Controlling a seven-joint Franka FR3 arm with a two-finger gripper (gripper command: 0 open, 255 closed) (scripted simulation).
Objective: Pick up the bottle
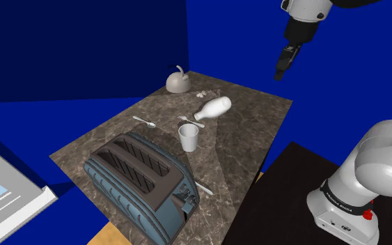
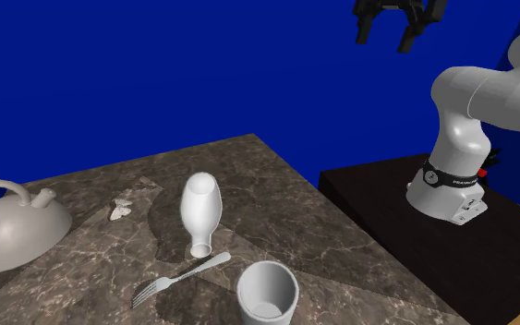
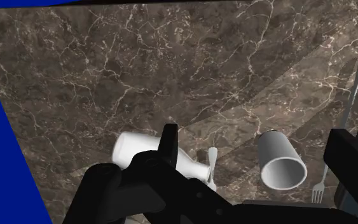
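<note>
Bottle point(image 1: 214, 108) — white and lying on its side — rests on the dark marbled counter point(image 1: 257, 118), a little above the centre of the shoulder view. Its neck points toward the lower left, at a white cup point(image 1: 188, 137) that stands upright near it. In the second exterior view a fork point(image 2: 179, 277) lies just beside the bottle's mouth, between bottle and cup. The pincer point(image 2: 384, 37) hangs high in the upper right of both exterior views, well apart from the bottle, its two black fingers spread open. A dark blue-grey toaster point(image 1: 140, 181) sits at the lower left of the shoulder view, and a pale domed kettle point(image 1: 178, 82) stands at the counter's upper corner — both apart from the bottle.
</note>
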